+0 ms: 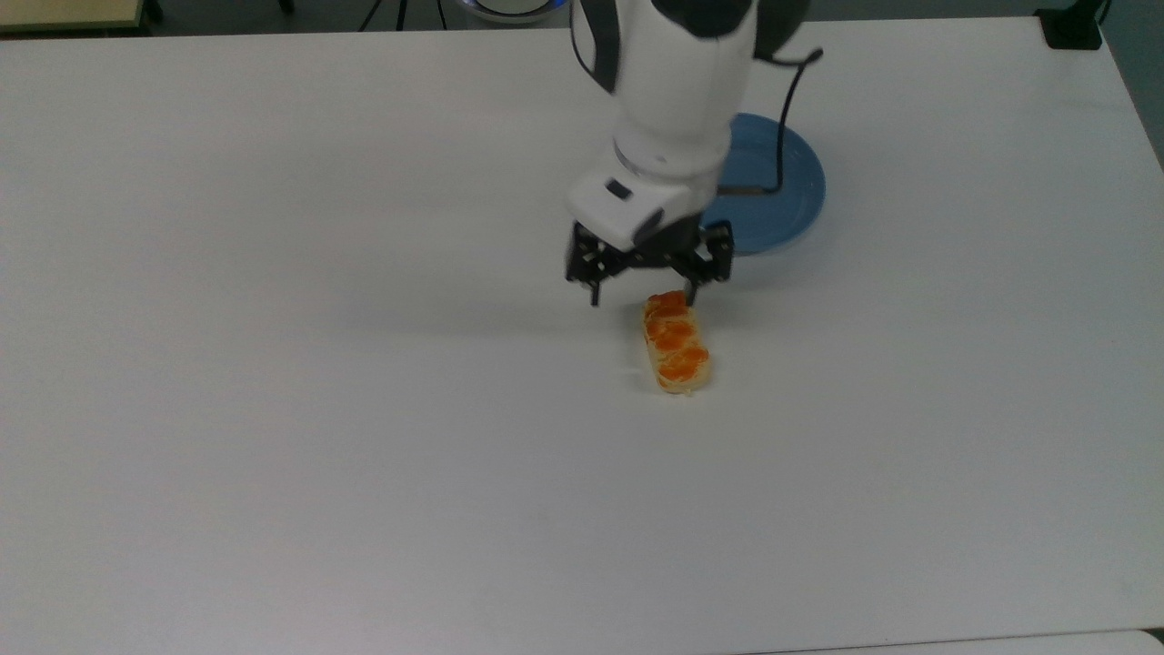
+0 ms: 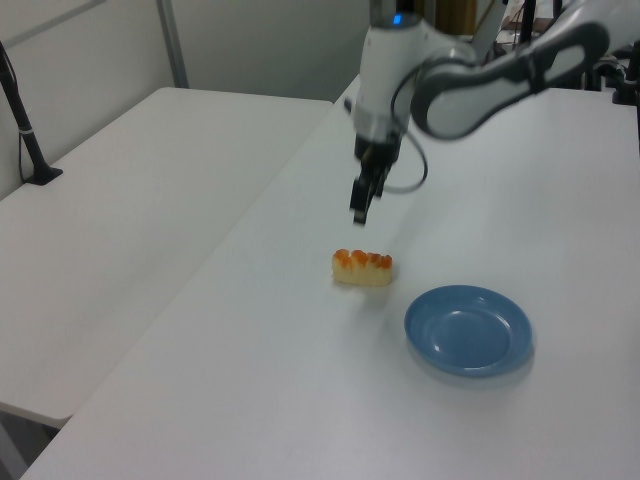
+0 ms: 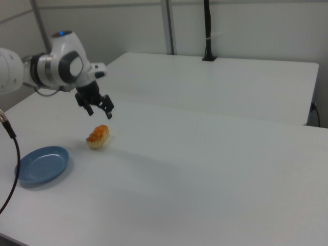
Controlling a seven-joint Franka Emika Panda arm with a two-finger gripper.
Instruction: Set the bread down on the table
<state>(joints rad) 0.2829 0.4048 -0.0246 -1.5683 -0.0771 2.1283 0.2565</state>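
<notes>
The bread (image 1: 676,348), a tan loaf with three orange glazed bumps, lies flat on the white table (image 1: 318,409), also seen as the bread (image 2: 362,267) in the left view and the bread (image 3: 97,136) in the right view. My gripper (image 1: 643,293) hangs in the air above the loaf's far end, open, with nothing between its fingers. The left view shows the gripper (image 2: 360,212) well clear above the bread, and the right view shows the gripper (image 3: 98,111) above it too.
A round blue plate (image 1: 784,202) sits bare just behind the bread in the top view, partly hidden by the arm; the plate (image 2: 467,329) is right of the bread in the left view. A second white table (image 3: 215,87) stands beyond.
</notes>
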